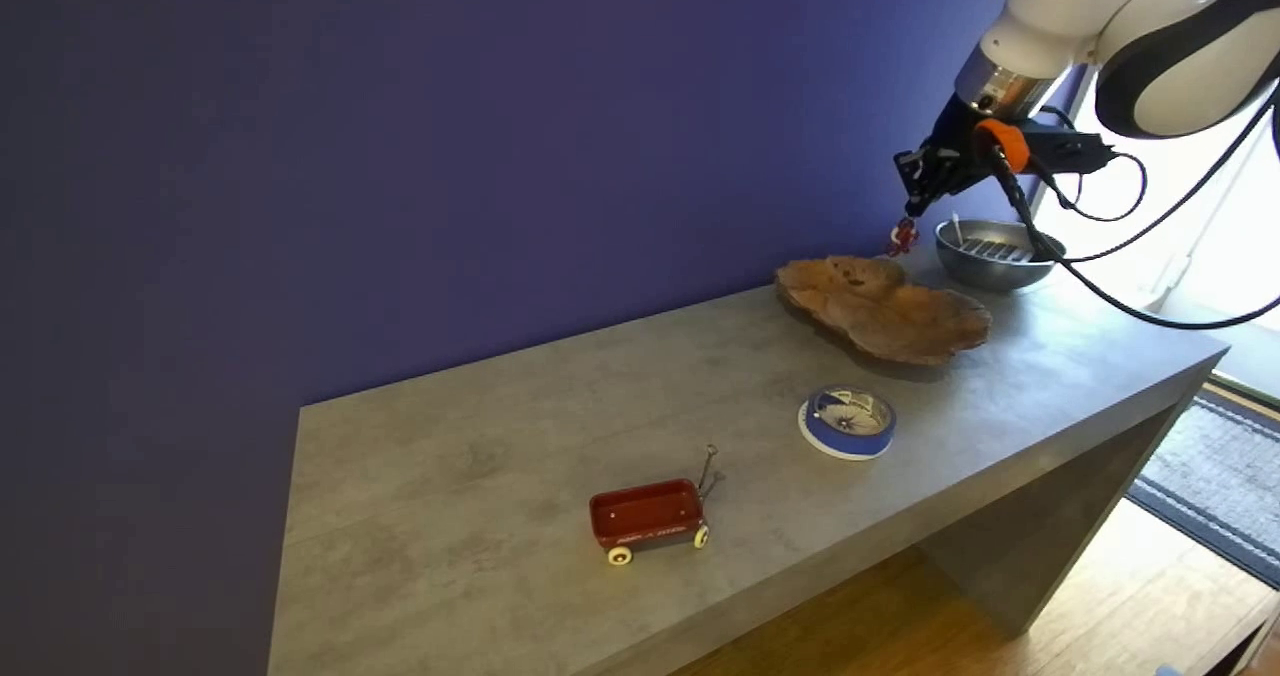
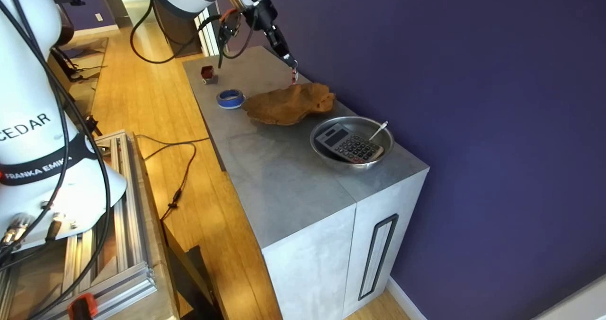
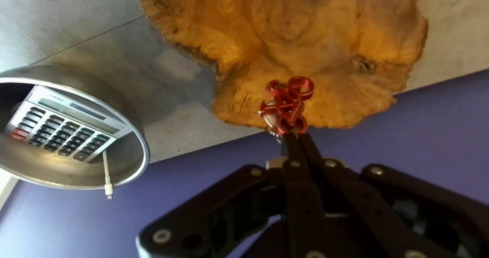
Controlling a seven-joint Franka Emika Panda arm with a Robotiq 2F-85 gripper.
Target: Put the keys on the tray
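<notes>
The keys, a small red bicycle-shaped bunch with pale metallic bits, hang from my gripper tips in the wrist view (image 3: 288,102). The keys also show in both exterior views (image 1: 903,237) (image 2: 294,76). My gripper (image 3: 298,135) is shut on the keys; it also shows in both exterior views (image 1: 911,210) (image 2: 293,64). The tray, a broad irregular brown wooden slab, lies on the grey counter (image 1: 880,311) (image 2: 284,104) (image 3: 290,33). The keys hang in the air near the tray's wall-side edge. In the wrist view they overlap that edge; exact height is hard to tell.
A metal bowl (image 2: 348,166) holding a calculator (image 2: 352,144) and a white cable (image 2: 378,129) stands beside the tray. A round blue-and-white dish (image 1: 850,443) and a red toy wagon (image 1: 648,516) stand on the counter (image 1: 450,526). A purple wall (image 1: 550,156) runs behind.
</notes>
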